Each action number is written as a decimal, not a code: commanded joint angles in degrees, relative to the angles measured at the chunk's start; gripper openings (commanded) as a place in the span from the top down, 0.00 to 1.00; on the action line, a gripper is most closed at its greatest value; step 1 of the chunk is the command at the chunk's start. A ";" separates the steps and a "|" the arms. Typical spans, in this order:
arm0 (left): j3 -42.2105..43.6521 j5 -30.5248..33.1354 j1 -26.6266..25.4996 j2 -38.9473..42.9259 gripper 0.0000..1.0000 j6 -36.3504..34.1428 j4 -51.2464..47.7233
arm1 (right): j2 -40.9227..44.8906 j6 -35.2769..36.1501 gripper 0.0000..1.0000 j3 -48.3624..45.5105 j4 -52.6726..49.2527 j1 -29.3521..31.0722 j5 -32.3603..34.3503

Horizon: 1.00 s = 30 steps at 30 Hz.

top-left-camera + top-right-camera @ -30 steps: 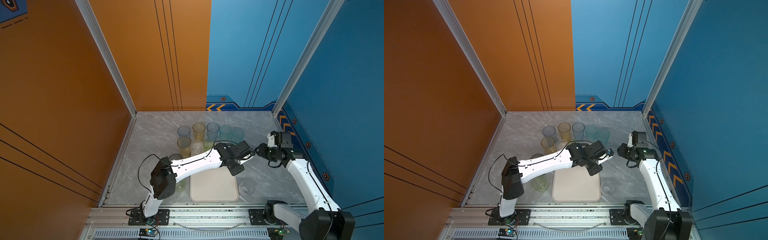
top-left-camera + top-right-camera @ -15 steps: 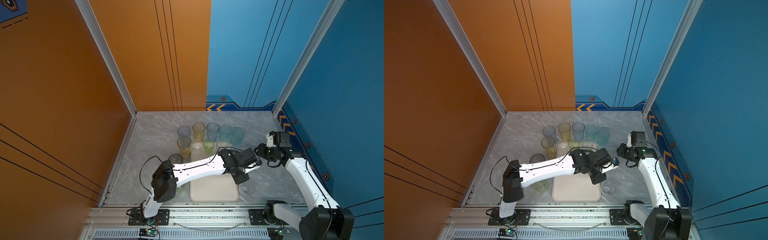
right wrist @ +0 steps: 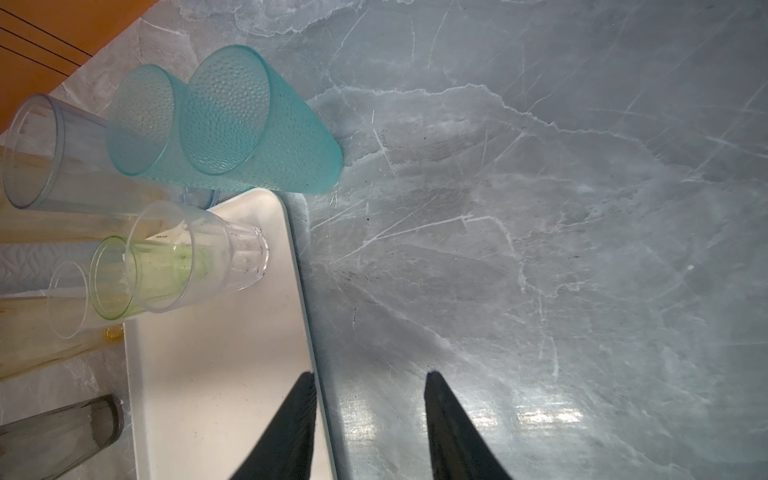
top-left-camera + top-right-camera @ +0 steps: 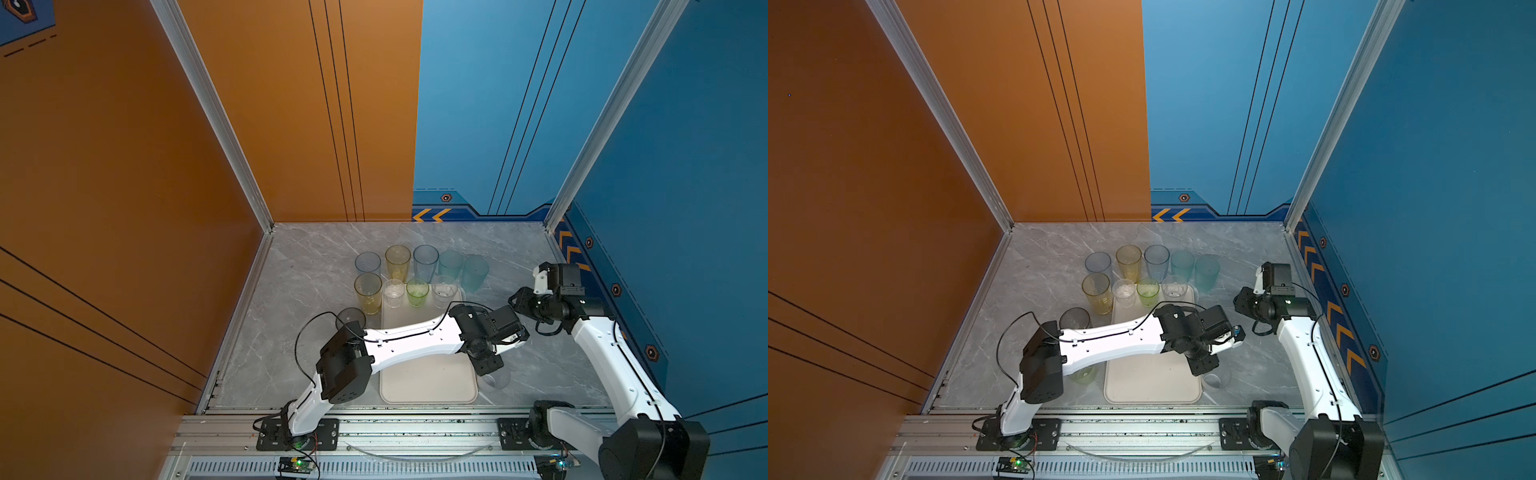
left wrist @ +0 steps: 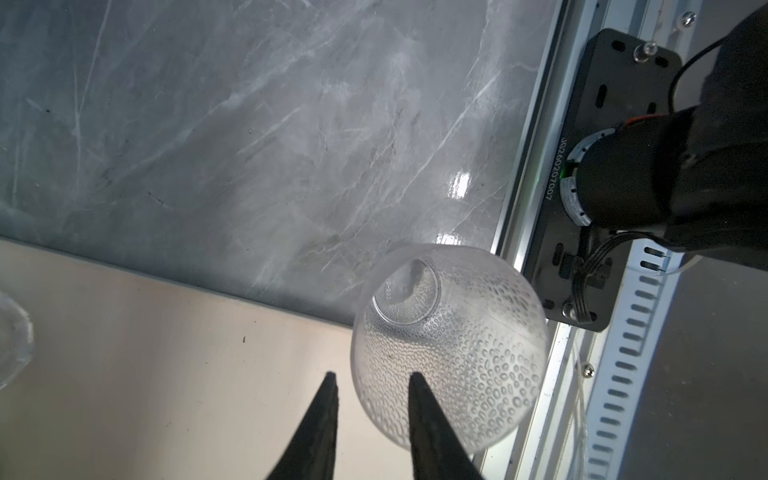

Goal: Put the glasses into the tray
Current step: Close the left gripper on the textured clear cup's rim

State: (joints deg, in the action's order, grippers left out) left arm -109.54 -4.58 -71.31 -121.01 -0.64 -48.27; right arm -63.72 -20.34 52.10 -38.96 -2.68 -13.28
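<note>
Twelve glasses (image 4: 417,291): two yellow, two teal, two pale blue, two green, one grey, three clear. One tray (image 4: 428,384), with a clear, a green and a clear glass along its far edge and the rest bare. The dotted clear glass (image 5: 449,345) stands on the table (image 4: 548,365) beside the tray's near right corner, close to the front rail (image 5: 536,137). The left gripper (image 5: 372,378) hovers there, fingers slightly parted, empty. The right gripper (image 3: 370,374) gapes empty over bare table right of the tray.
</note>
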 commanded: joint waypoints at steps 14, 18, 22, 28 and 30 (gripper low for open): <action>-6.80 -1.23 -0.40 -5.96 0.76 -1.57 -3.84 | 1.49 1.96 0.58 -0.33 -1.38 -1.10 0.20; -8.27 -0.75 -0.39 -7.19 0.81 -2.09 -4.96 | 1.58 2.06 0.58 -0.42 -1.26 -1.36 -0.02; -9.09 -0.08 -0.41 -7.91 0.91 -2.41 -5.53 | 1.54 2.41 0.58 -0.61 -1.20 -1.54 -0.13; -9.51 0.18 -0.33 -8.11 1.00 -2.96 -5.87 | 1.50 2.41 0.58 -0.62 -0.98 -1.62 -0.45; -9.38 0.89 -0.33 -7.70 1.00 -3.08 -5.87 | 1.50 2.49 0.58 -0.77 -1.03 -1.63 -0.49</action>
State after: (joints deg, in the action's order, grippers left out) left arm -117.43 -4.71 -71.31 -128.16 -2.81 -52.34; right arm -63.20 -18.85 52.05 -38.96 -3.88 -13.34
